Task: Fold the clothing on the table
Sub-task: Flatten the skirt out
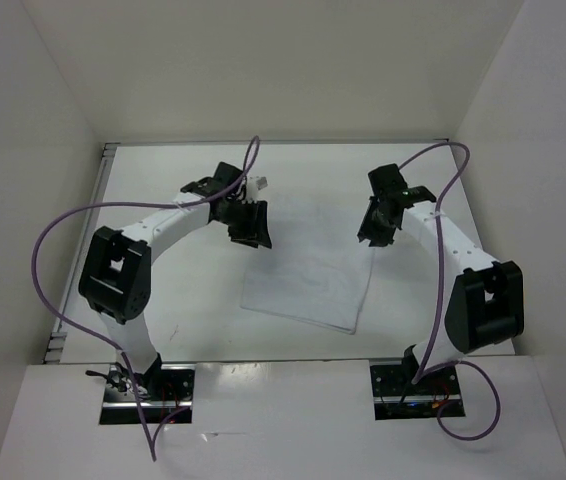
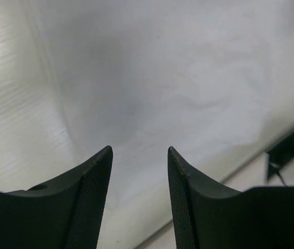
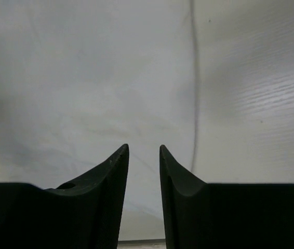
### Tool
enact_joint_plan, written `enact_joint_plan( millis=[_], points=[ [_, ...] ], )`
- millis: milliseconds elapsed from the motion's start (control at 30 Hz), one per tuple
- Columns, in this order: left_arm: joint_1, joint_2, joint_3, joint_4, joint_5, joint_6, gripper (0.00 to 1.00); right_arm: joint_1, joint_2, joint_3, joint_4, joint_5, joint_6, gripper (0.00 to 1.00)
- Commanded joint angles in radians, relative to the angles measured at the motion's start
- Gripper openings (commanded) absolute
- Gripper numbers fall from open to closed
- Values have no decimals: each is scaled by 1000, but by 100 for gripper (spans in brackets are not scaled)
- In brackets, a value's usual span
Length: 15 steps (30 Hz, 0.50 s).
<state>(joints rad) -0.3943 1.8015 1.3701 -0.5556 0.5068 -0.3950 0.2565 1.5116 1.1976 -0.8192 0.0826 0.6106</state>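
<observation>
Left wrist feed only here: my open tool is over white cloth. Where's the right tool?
Observer: The right tool is over the clothing's right edge, opposite the left tool at the left edge.
Operator: Holding anything?
Observer: No. Its wrist view shows the jaws slightly apart with nothing between them.
Operator: How does the whole clothing lie?
Observer: Spread flat in the middle of the table, its near edge skewed, closest on the right.

right gripper (image 3: 144,151) jaws slightly apart, nothing between; clothing (image 3: 84,78) flat beneath; its edge just right of fingertips; table (image 3: 256,104) beyond
</observation>
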Motion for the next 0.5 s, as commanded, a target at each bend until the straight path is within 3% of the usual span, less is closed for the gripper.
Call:
enact_joint_plan(
  millis=[0,67,267,400,467],
  points=[
    [-128,-27,37,-4,-521,48,54,-16,10,-45,72,43,0,37],
    [-169,28,59,-38,-623,70,54,-16,39,-65,94,11,0,37],
    [-216,99,47,2,-623,47,53,-16,136,-132,166,-38,18,37],
    [-216,154,69,22,-632,38,46,-16,244,-132,189,-38,9,37],
    [-225,192,96,22,-646,38,38,-16,289,-89,198,-38,9,37]
  ],
)
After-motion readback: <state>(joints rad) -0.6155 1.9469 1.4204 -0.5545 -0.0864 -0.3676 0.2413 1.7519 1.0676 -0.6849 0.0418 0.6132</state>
